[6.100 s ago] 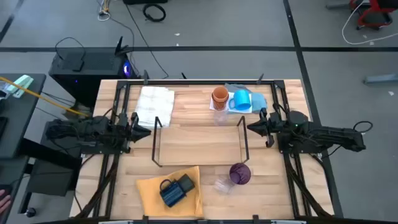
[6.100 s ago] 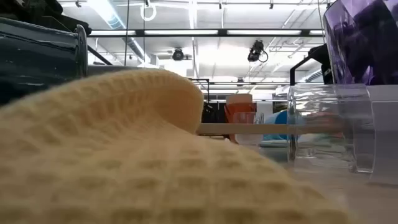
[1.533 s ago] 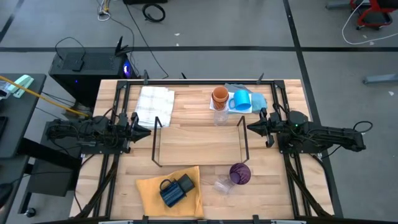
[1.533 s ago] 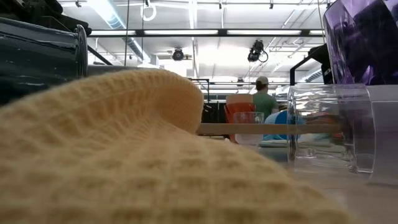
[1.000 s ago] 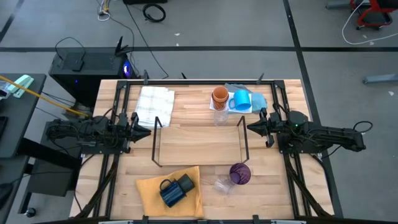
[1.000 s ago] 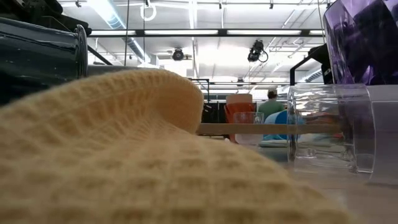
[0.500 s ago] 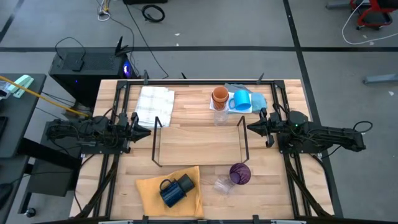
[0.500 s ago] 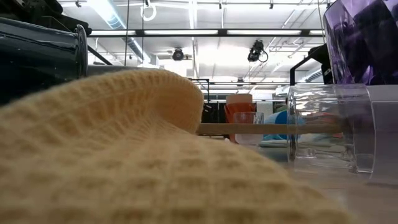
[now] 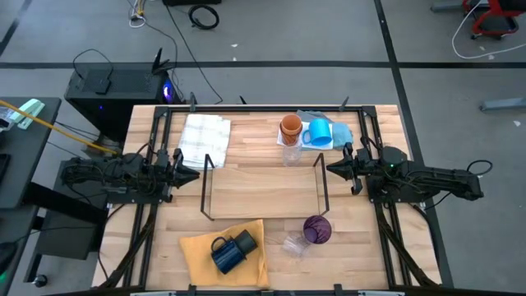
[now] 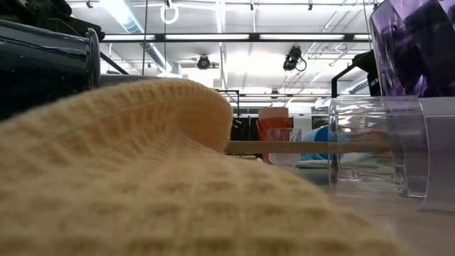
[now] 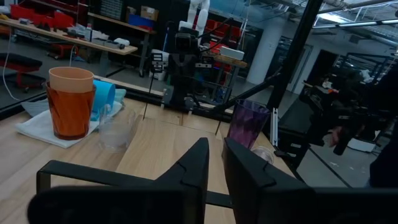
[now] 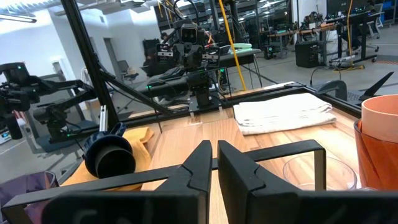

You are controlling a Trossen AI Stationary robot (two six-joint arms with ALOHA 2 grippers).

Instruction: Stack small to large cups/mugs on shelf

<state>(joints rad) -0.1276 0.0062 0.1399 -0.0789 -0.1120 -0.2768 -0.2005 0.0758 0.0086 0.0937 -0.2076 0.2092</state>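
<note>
Two arms parked at opposite ends of the worktop [image 9: 271,238]: left gripper [image 9: 194,174] and right gripper [image 9: 331,168] both pinched nearly closed, holding nothing, each just outside an end loop of the shelf [image 9: 263,189]. Shelf sits mid-worktop with a bare board. Yellow cloth [image 9: 205,247] at the near edge carries the navy mug [image 9: 223,256] on its side, with a black cup [image 9: 246,242] touching it; can't tell how they interlock. White cloth [image 9: 205,131] at the far left. Blue mug [image 9: 319,133] sits on a light-blue cloth [image 9: 339,131], mostly covered. Orange cup [image 9: 290,127] is beside it; the left wrist view shows a stack of two. Clear glass [image 9: 289,154] just in front of them is hard to see. Purple cup [image 9: 317,229] is near the shelf's right front corner, with a second clear glass [image 9: 293,243] on its side next to it. Low view is mostly blocked by the yellow cloth; purple cup is cut off at the frame edge.
</note>
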